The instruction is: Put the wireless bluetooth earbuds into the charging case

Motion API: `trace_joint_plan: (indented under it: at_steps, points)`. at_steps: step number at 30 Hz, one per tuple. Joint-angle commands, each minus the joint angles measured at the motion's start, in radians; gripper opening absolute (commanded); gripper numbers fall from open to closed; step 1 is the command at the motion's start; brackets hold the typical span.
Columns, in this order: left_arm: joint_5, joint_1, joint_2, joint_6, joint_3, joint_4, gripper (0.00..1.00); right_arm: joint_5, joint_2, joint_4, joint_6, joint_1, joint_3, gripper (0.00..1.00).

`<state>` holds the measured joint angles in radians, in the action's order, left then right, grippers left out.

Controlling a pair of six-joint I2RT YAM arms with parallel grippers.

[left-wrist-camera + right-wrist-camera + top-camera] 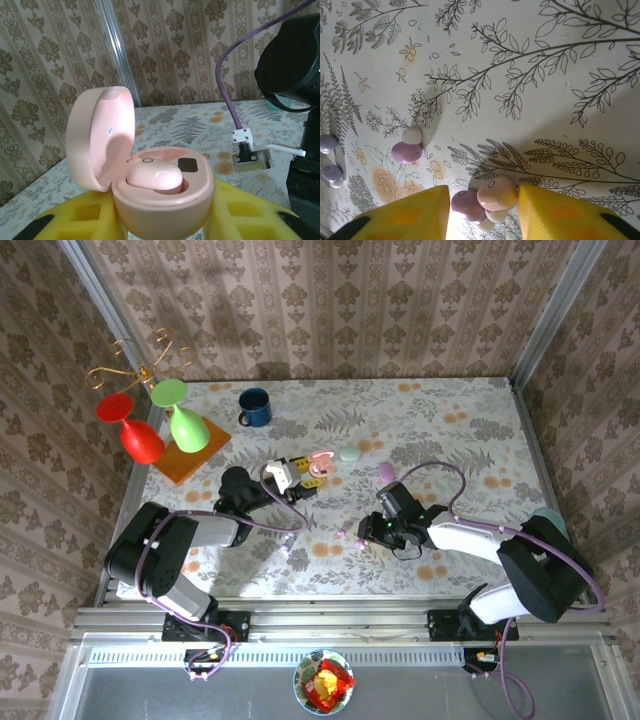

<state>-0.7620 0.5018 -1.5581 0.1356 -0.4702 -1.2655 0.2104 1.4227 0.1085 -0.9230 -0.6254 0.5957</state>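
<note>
We see the left gripper [162, 222] clamped on both sides of the open pink charging case [160, 212], with one pink earbud [155, 177] seated inside. The right gripper [482, 200] is narrowly parted low over the table [545, 100]. A pink bud [497, 193] and a purple bud [466, 205] lie between its fingers [555, 215], and more earbuds [406, 151] lie nearby.

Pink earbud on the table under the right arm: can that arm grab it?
Probably yes. The right gripper straddles the pink earbud on the table, one yellow finger on each side. But a purple earbud lies against it in the same gap, so closing might pinch both.
</note>
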Motion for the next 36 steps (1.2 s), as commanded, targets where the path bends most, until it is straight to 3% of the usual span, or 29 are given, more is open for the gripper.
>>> trace_joint_plan:
  at_steps: [1, 7, 11, 18, 26, 36]
  points:
    - [-0.018, -0.012, 0.026, -0.009, 0.008, -0.029, 0.26, 0.003, 0.027, -0.003, -0.002, -0.005, 0.031, 0.37]
    - [-0.017, -0.02, 0.041, -0.009, 0.021, -0.029, 0.26, 0.008, 0.06, 0.002, 0.027, -0.007, 0.065, 0.35]
    - [-0.014, -0.027, 0.046, -0.008, 0.031, -0.029, 0.26, -0.059, 0.049, 0.115, 0.093, -0.022, 0.117, 0.35]
    - [-0.007, -0.039, 0.047, -0.004, 0.04, -0.029, 0.26, -0.372, 0.106, 0.449, 0.21, -0.15, 0.293, 0.38]
    - [0.019, -0.153, 0.078, -0.014, 0.073, -0.028, 0.26, -0.678, 0.3, 0.71, 0.182, -0.32, 0.498, 0.37]
    - [-0.025, -0.166, 0.069, -0.044, 0.07, -0.029, 0.26, -0.729, 0.439, 0.803, 0.178, -0.366, 0.621, 0.35]
